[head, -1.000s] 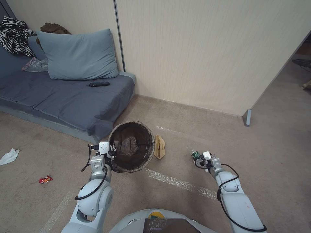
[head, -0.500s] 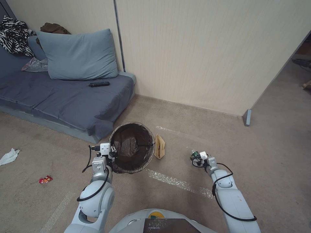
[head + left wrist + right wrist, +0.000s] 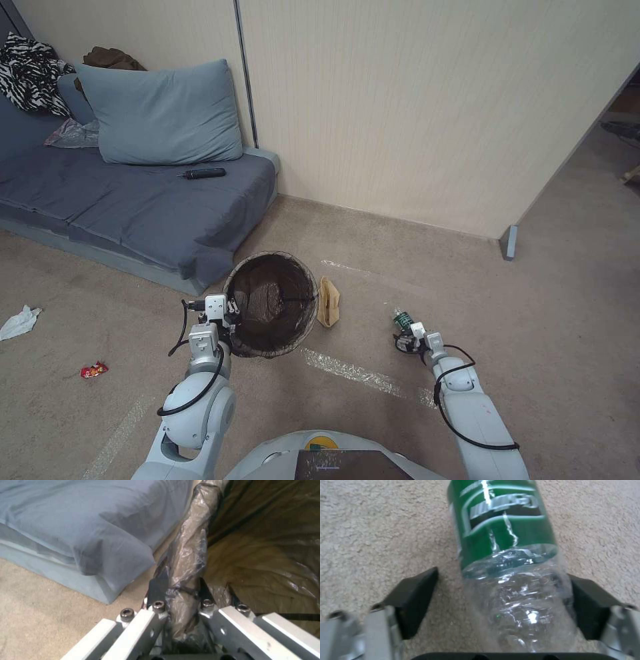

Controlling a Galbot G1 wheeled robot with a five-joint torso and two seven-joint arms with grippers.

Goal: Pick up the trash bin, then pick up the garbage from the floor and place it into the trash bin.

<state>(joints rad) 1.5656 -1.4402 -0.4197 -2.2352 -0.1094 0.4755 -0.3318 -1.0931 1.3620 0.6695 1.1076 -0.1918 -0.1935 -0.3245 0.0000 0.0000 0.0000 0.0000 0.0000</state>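
Note:
The trash bin [image 3: 270, 303], lined with a dark brown bag, hangs beside the sofa corner. My left gripper [image 3: 227, 312] is shut on its left rim. The left wrist view shows the bag-covered rim [image 3: 188, 555] pinched between the fingers [image 3: 156, 590]. A clear green-labelled bottle [image 3: 402, 321] lies on the carpet. My right gripper [image 3: 408, 341] stands open at floor level around its near end. In the right wrist view the bottle [image 3: 506, 555] lies between the black fingertips [image 3: 416, 597], closer to one of them. A brown paper bag [image 3: 328, 301] lies just right of the bin.
A white tissue [image 3: 19, 322] and a red wrapper [image 3: 94, 369] lie on the carpet at the far left. The blue sofa [image 3: 133, 207] stands behind the bin, and a wall [image 3: 400, 120] runs behind the bottle. Open carpet extends to the right.
My right arm has sunk lower and drawn slightly back, bringing its open gripper down around the bottle's near end. The left gripper still holds the bin in nearly the same place.

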